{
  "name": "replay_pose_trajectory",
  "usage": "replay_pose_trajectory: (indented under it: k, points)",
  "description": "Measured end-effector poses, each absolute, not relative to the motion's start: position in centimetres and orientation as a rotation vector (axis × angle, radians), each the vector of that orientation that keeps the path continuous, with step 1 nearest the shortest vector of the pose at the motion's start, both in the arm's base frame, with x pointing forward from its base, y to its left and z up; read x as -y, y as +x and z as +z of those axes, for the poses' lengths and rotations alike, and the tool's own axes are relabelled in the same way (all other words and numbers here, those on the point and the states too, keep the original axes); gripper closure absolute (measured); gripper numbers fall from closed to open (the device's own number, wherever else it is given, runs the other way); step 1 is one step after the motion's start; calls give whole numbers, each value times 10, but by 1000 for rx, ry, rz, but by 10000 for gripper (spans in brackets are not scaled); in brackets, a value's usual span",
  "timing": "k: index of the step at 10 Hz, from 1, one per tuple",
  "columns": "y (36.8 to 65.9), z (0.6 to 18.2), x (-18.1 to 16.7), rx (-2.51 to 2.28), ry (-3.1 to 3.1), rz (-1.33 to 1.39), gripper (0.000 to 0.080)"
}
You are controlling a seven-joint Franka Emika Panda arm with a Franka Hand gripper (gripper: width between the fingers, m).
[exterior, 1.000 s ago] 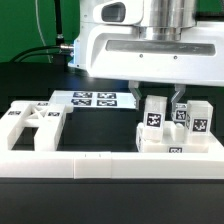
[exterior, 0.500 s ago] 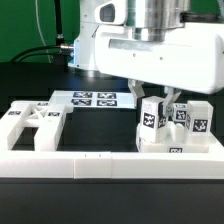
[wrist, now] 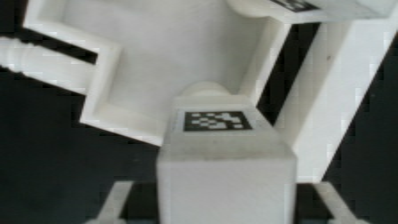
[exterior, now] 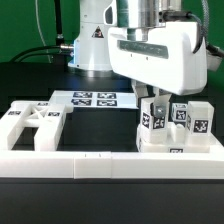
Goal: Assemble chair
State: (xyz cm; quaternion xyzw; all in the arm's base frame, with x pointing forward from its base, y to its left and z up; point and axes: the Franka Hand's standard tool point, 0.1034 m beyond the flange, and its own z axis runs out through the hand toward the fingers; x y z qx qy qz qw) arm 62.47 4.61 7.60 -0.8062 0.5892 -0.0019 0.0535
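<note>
Pinching the upright tagged leg block [exterior: 151,121] among other chair pieces [exterior: 196,120] at the exterior view's right, the gripper [exterior: 160,103] takes its flat sides, sensible for seemingly light, stiff, slick plastic.

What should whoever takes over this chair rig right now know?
Pincer: appears shut on a tagged block, upright at the exterior view's right.
Parts: two more blocks stand right beside it, above a low white piece. The slotted panel lies apart at the left.
Done: blocks gathered; whether joined, cannot tell.
Left: the panel is unattached, the chair unfinished.
</note>
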Motion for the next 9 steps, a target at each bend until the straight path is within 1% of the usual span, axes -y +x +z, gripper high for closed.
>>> replay_pose_trajectory:
  k: [3, 5, 9]
  points:
    - [625, 75, -45, -2124, -2124, 20, 512]
    - [625, 74, -46, -2353, -1781, 28, 512]
    - [627, 74, -47, -2582, -1395, 77, 512]
